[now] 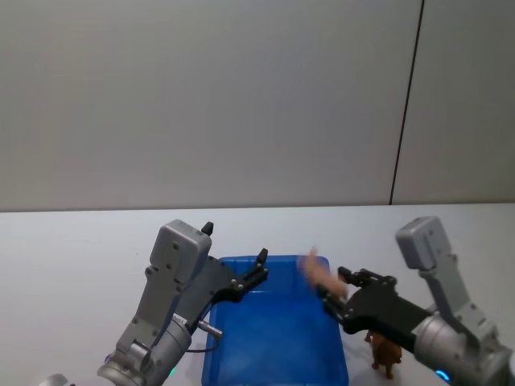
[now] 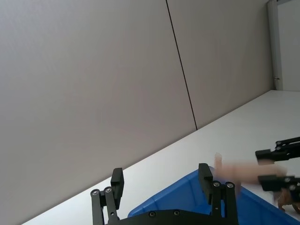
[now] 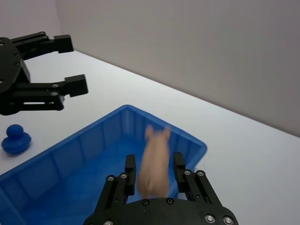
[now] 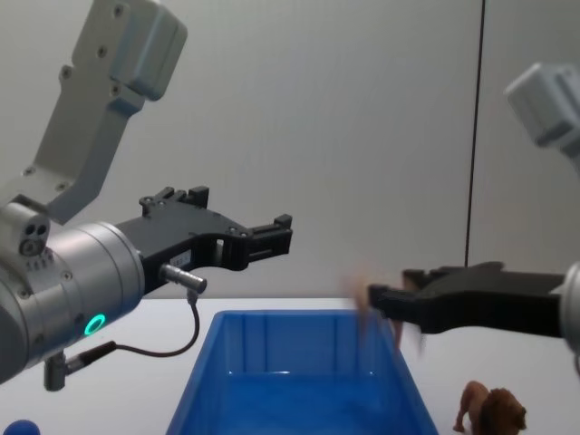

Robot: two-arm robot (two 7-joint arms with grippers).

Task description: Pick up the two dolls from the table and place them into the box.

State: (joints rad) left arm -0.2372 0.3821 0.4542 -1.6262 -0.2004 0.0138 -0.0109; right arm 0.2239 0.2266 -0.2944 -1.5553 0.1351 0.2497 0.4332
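Left gripper (image 1: 235,243): you've got it hovering over the box's left rim, raised clear of it. The fingers are spread wide with nothing between them. The left wrist view (image 2: 161,180) and the chest view (image 4: 283,237) show the same, and the right wrist view has it across the box (image 3: 70,64).
Right gripper (image 1: 334,289): it's reaching in from your right and hangs above the box's right half, near the far corner (image 4: 376,297) (image 2: 261,166).
Right gripper fingers (image 3: 130,169): they're apart, with the pig between them. In the right wrist view there's a thin gap on each side of the pig, so it reads as loose, not clamped.
Pig (image 3: 154,168): pale pink and smeared by motion. It's in the air over the box's interior at the right gripper's tips (image 1: 316,272) (image 4: 367,308) (image 2: 234,172) and not on the box floor.
Lion (image 4: 494,415): brown, standing upright on the table just outside the box's right wall, below your right arm (image 1: 385,351). Neither gripper touches it.
Box (image 1: 273,338): a blue bin in the centre of the table between the two arms. The floor you can see is bare (image 3: 70,154) (image 4: 299,399).
Table (image 1: 72,257): a plain white top.
Small dark blue object (image 3: 15,139): it's on the table outside the box on your left side (image 4: 20,428), apart from both grippers.
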